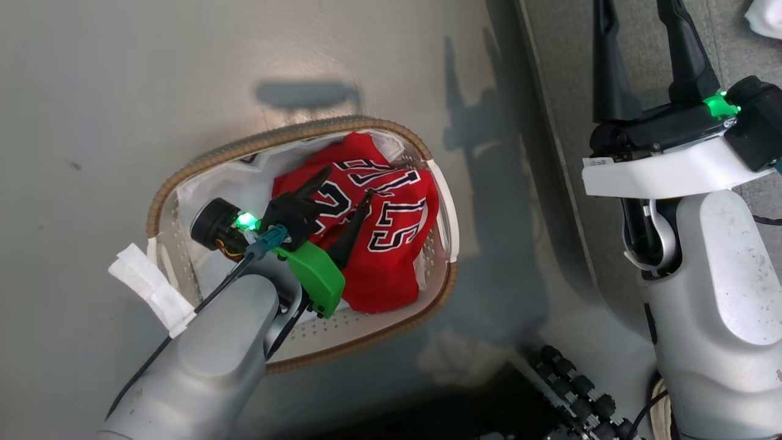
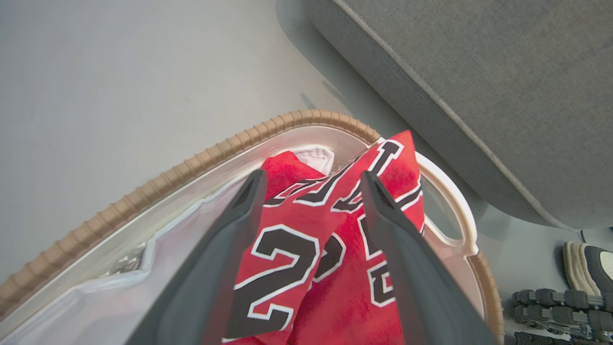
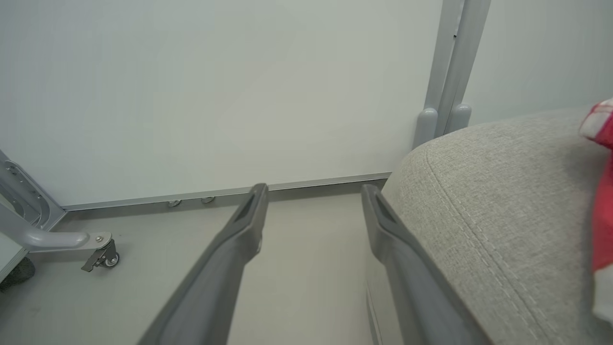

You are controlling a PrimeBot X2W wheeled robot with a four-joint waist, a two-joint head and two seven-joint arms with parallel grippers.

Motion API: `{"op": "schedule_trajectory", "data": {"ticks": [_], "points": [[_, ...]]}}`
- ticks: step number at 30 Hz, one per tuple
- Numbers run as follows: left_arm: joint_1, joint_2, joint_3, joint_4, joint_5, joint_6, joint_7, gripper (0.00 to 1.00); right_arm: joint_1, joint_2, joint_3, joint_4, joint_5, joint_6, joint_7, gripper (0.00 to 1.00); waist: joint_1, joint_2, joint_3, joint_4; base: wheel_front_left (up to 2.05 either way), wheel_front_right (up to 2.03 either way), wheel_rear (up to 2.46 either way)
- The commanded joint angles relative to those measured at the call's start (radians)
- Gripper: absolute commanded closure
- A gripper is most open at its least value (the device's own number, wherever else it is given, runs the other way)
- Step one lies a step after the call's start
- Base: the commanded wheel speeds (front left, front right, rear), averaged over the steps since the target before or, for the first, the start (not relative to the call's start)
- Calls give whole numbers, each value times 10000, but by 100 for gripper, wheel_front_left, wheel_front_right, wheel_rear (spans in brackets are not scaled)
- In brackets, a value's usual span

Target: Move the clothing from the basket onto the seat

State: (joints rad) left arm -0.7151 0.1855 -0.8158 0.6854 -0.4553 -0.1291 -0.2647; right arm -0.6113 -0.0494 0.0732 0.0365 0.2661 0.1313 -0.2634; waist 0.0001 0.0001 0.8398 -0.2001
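Jersey (image 1: 391, 244) lies crumpled in the basket (image 1: 293, 134), which stands on the floor (image 1: 91, 91) just beside the seat (image 1: 562, 61). Left gripper (image 1: 347, 186) hangs over it, fingers spread full wide and straddling the red cloth by the numerals. We see nothing clamped. We judge the straddle is set for a pinch on a raised fold, since soft cloth bunches and a ridge gives both pads purchase. Right gripper (image 1: 638, 36) hovers at the seat's edge, likewise full open and empty, pointing past the seat's corner toward the wall (image 3: 191, 96). We take it as parked clear of the lift path. Smaller red piece (image 3: 604, 201) sits on the seat already.

Materials:
- Jersey: matte red, black numerals edged white.
- Basket: oval, white perforated plastic, brown ribbed rim.
- White sheet (image 1: 232, 177): crinkled, lining the basket beside the jersey.
- Seat: coarse grey weave, rounded edge, stitched seam.
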Motion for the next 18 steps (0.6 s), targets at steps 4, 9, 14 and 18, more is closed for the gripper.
{"op": "schedule_trajectory", "data": {"ticks": [4,9,14,18], "points": [[-616,241,-495,242,-191,-30,5,0,-202,-30,110,-114,119,-10,-18,0,-1,-1,564,-341,0,0,0],[-1016,413,-1105,654,-341,-30,7,0,-217,-28,146,-195,190,-10,-18,0,-1,-1,803,-477,0,0,0],[-1391,549,-1804,1068,-542,-30,7,0,-175,-28,170,-252,266,-10,-17,0,-1,-1,934,-571,0,0,0],[-1654,605,-2205,1396,-742,-30,7,0,-167,-28,184,-270,247,-10,-17,0,-1,-1,997,-582,0,0,0]]}}
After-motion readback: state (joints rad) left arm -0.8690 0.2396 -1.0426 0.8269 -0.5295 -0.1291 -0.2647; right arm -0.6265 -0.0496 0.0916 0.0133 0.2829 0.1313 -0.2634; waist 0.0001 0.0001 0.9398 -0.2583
